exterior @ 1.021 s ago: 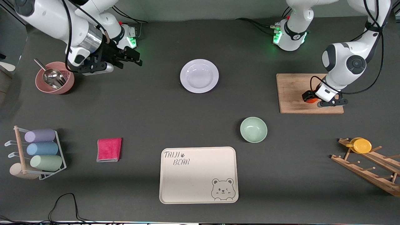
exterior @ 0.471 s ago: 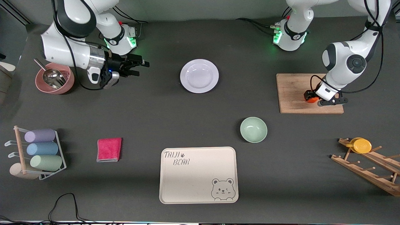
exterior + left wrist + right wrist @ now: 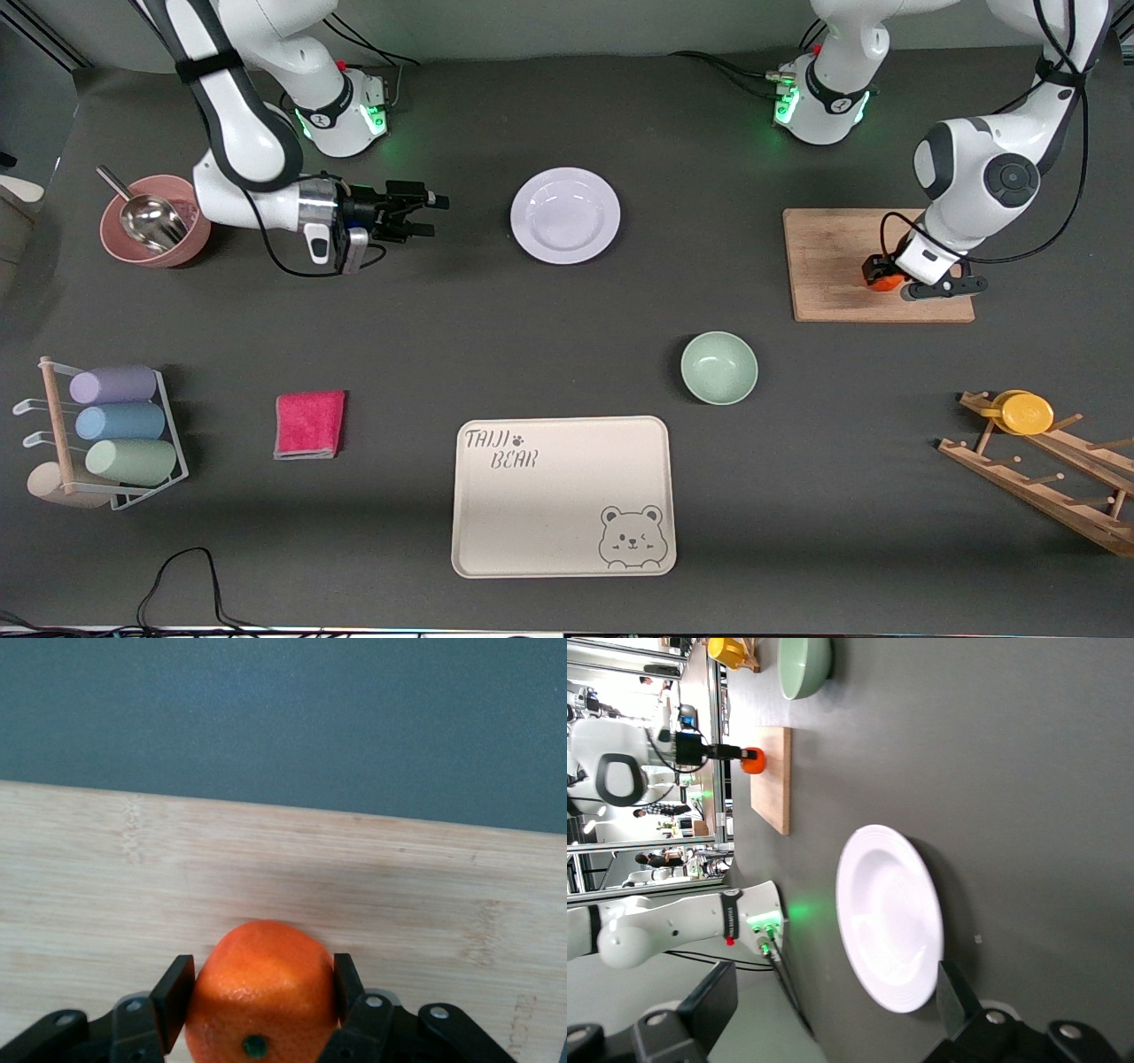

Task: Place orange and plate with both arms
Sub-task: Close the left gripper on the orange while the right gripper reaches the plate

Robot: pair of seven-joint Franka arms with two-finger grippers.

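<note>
Left gripper [image 3: 257, 1010] clamped on orange [image 3: 261, 988] atop the cutting board [image 3: 833, 257], probably still resting there. Right gripper [image 3: 423, 215] wide open, beside plate [image 3: 565, 215].

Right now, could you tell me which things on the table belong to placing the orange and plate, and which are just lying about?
In the job:
- orange, on the wooden board, left gripper shut on it
- plate, right gripper open beside it

Lying about:
- green bowl
- bear tray
- pink cloth
- pink bowl holding a scoop
- yellow cup
</note>
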